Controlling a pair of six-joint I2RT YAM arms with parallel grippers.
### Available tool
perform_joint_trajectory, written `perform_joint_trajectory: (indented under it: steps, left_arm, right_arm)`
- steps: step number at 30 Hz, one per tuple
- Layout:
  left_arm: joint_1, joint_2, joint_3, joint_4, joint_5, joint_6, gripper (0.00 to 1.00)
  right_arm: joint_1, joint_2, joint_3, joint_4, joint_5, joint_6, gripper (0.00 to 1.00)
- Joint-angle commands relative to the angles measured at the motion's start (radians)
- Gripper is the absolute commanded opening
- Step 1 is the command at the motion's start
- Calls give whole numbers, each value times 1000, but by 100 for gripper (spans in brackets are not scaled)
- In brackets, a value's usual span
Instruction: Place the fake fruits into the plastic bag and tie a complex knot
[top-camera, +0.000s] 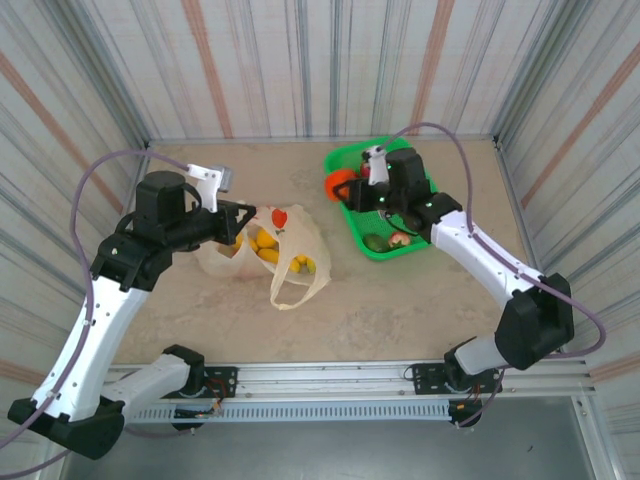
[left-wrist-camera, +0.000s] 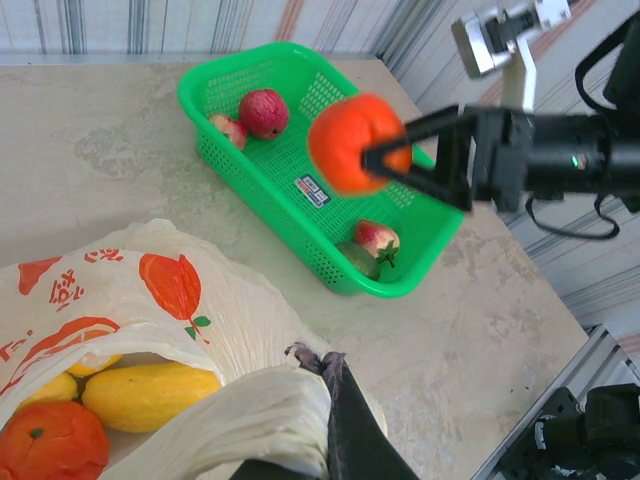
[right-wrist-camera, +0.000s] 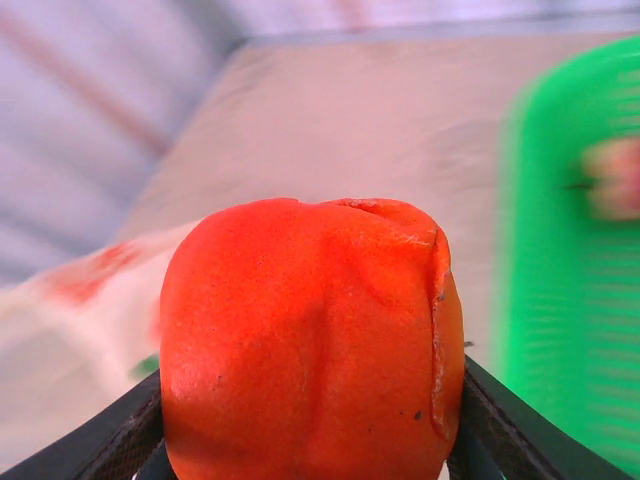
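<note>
Orange plastic fruit (left-wrist-camera: 358, 140), glossy, light, hard, apt to slip, pinched across its middle in right claw (left-wrist-camera: 388, 160), aloft over basket (left-wrist-camera: 400, 288) edge; thin limp bag (left-wrist-camera: 150, 290) on table nearby, rim bunched in tight-closed left claw (left-wrist-camera: 318, 400).

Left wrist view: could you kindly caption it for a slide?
Right gripper holds round orange plastic fruit over green plastic basket.

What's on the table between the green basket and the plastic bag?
Nothing. Between the green basket and the plastic bag there is just bare table, as the left wrist view and the top view both show.
</note>
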Motion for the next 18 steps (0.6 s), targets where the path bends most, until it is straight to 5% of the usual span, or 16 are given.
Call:
perform_joint_trajectory:
  steps: [1, 7, 18]
  left_arm:
    - [-3, -18, 5, -8, -8, -7, 0]
    - [-3, -21, 2, -11, -5, -9, 0]
    - [-3, -31, 13, -12, 4, -15, 0]
  right_arm:
    - [119, -12, -29, 49, -222, -69, 59]
    - [256, 49, -9, 103, -215, -50, 59]
    - [301, 272, 94, 164, -261, 27, 57]
